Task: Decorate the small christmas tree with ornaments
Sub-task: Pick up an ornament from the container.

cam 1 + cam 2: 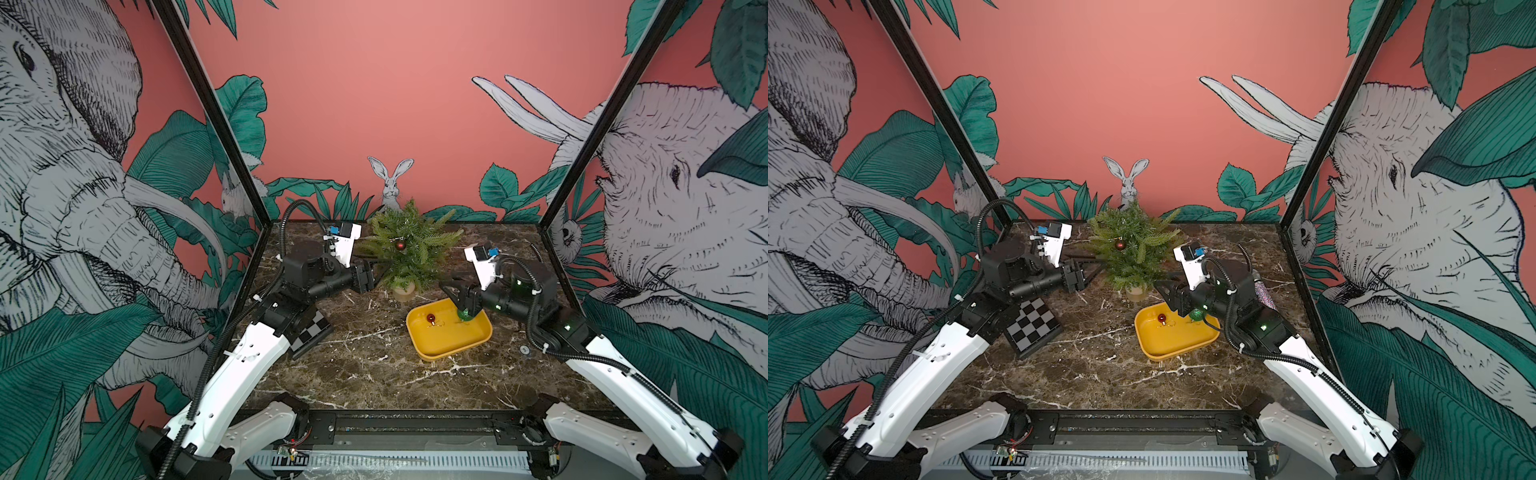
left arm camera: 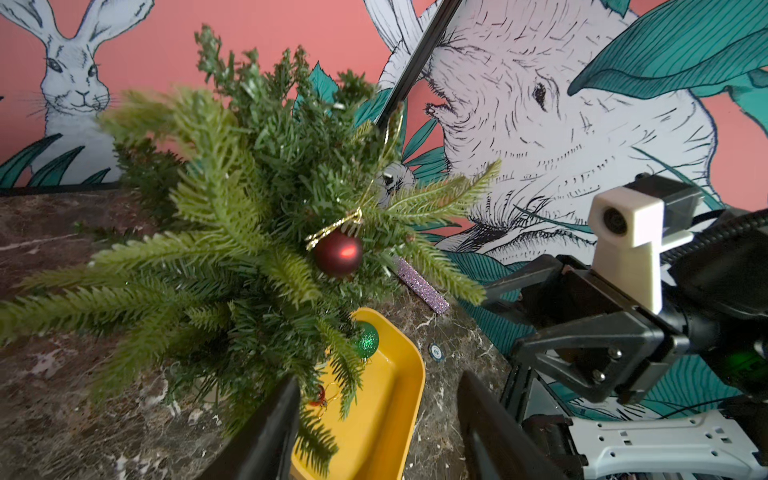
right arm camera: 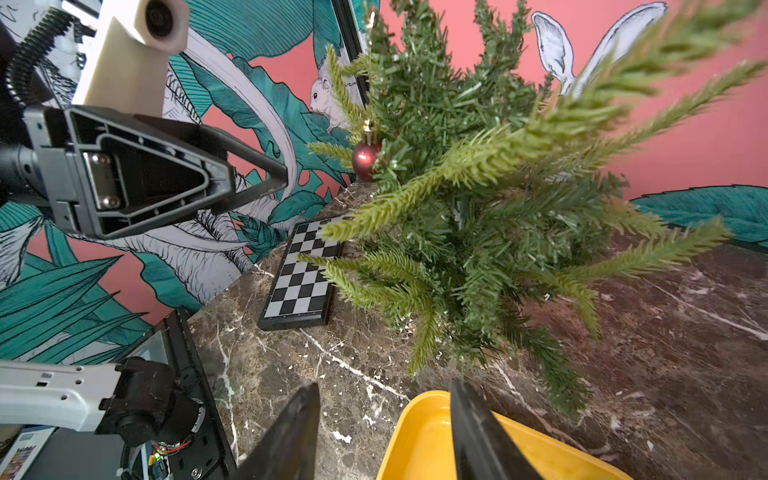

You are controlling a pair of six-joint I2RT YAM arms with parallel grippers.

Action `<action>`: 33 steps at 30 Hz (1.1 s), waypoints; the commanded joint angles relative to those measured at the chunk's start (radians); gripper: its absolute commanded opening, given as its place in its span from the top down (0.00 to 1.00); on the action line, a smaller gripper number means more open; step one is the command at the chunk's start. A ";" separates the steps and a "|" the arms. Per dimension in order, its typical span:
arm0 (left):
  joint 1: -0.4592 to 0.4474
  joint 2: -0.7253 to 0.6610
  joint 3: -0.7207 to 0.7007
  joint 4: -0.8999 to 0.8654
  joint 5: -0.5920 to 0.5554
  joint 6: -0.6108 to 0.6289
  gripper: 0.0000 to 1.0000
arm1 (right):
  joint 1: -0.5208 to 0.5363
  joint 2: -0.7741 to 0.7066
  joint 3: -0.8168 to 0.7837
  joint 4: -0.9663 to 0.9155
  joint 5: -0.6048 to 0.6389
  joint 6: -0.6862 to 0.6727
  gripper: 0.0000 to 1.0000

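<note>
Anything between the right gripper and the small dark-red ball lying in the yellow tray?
Nothing visible. The small shiny dark-red ball lies uncovered in the yellow plastic tray, the glittery green ball apart from it; the right gripper hovers open above the tray's rim.

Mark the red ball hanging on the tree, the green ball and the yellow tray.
hanging red ball [image 2: 337,253]: left wrist view, middle of its shiny face.
green ball [image 2: 367,340]: left wrist view, its glittery side.
yellow tray [image 1: 446,338]: in a top view, bare floor.
</note>
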 commanded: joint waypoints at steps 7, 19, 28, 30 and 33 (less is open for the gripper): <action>-0.006 -0.140 -0.287 0.094 -0.103 -0.058 0.39 | 0.004 -0.003 -0.157 0.002 0.138 0.066 0.53; -0.036 -0.127 -0.551 0.237 -0.157 -0.163 0.39 | 0.001 0.347 -0.310 0.275 0.154 0.228 0.60; -0.067 -0.048 -0.584 0.303 -0.164 -0.183 0.38 | -0.004 0.546 -0.282 0.367 0.202 0.276 0.57; -0.074 -0.032 -0.586 0.312 -0.165 -0.184 0.38 | -0.005 0.578 -0.276 0.384 0.209 0.281 0.57; -0.080 -0.012 -0.586 0.323 -0.165 -0.189 0.38 | -0.008 0.613 -0.267 0.400 0.210 0.281 0.57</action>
